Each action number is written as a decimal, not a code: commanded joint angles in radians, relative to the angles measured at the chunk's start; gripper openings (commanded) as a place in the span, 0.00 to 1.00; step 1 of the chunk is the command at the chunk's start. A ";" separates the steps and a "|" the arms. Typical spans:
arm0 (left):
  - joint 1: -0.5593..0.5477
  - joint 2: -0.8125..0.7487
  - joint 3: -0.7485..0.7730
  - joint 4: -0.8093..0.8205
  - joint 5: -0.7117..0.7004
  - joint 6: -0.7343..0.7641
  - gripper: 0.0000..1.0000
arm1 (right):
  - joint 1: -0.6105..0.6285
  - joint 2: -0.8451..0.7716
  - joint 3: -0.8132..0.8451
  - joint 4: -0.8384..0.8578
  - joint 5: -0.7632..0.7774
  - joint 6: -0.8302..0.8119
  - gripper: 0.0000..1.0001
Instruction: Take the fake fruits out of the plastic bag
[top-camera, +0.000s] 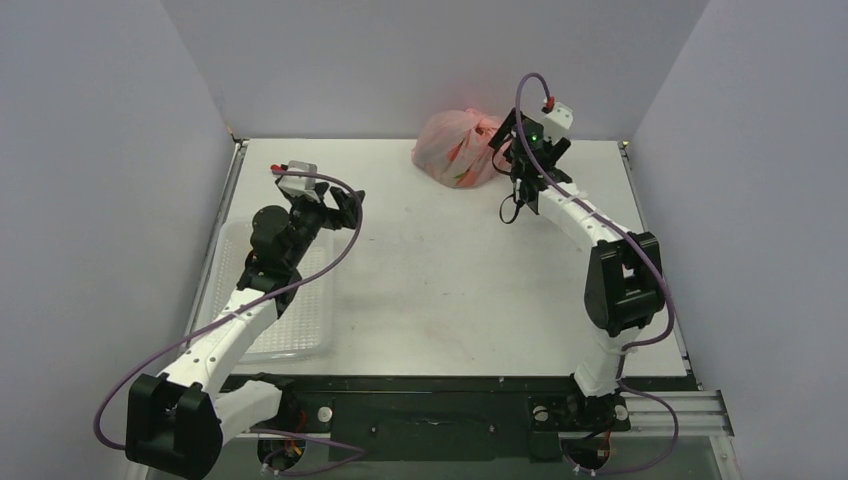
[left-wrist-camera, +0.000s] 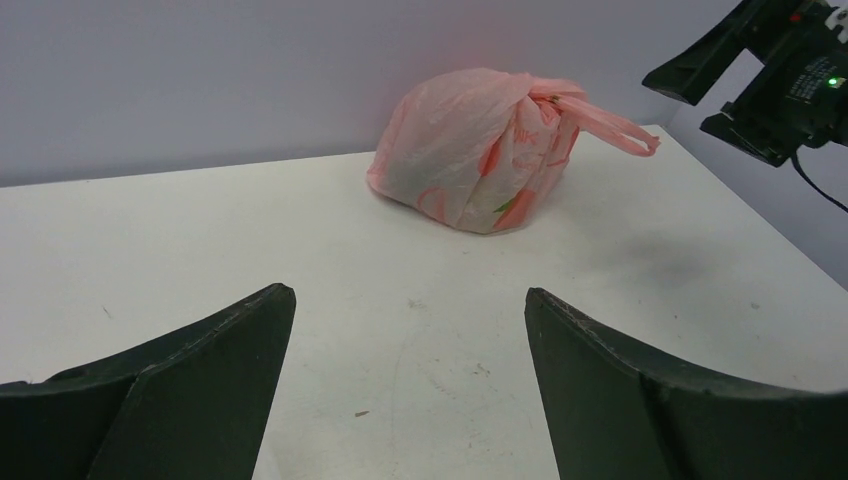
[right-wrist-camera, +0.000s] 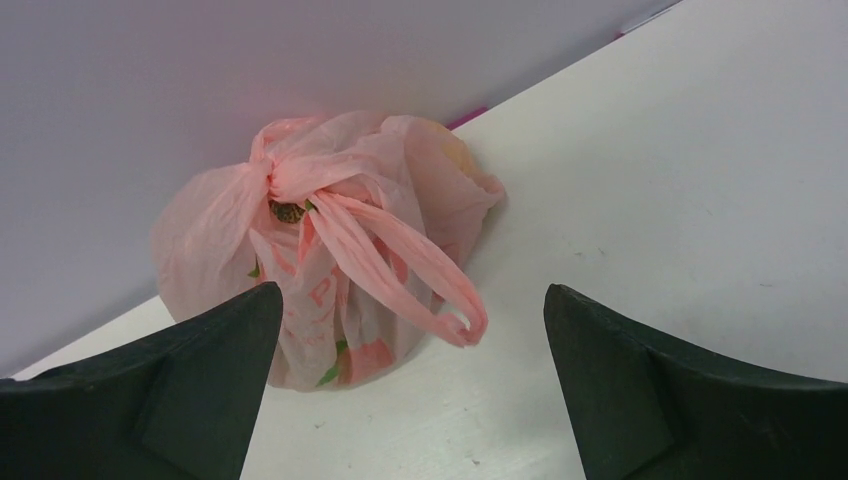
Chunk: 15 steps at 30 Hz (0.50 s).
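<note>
The thin, soft plastic bag slumps, knotted. The left end effector and right end effector gape empty. The bag's loose loop handle looks the likeliest hold.

1. The plastic bag is thin pink plastic, a bit see-through, full of crinkles and a little shiny on its folds
2. The tabletop is white and matt, mostly smooth, with a few small dark scuffs and specks
3. The fingers of the left claw look like hard black plastic, dull, with slightly rough edges; the right claw looks the same
4. The tray is clear plastic with a bumpy bottom
5. The cables are smooth and purple
6. The walls are plain and matt
</note>
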 joint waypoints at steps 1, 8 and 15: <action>-0.028 0.005 0.050 0.033 0.018 0.016 0.84 | -0.059 0.076 0.105 0.110 -0.183 0.066 1.00; -0.084 0.023 0.058 0.017 0.018 0.045 0.84 | -0.083 0.251 0.257 0.154 -0.315 0.167 0.99; -0.137 0.036 0.063 -0.008 0.005 0.089 0.84 | -0.090 0.378 0.363 0.171 -0.380 0.202 0.98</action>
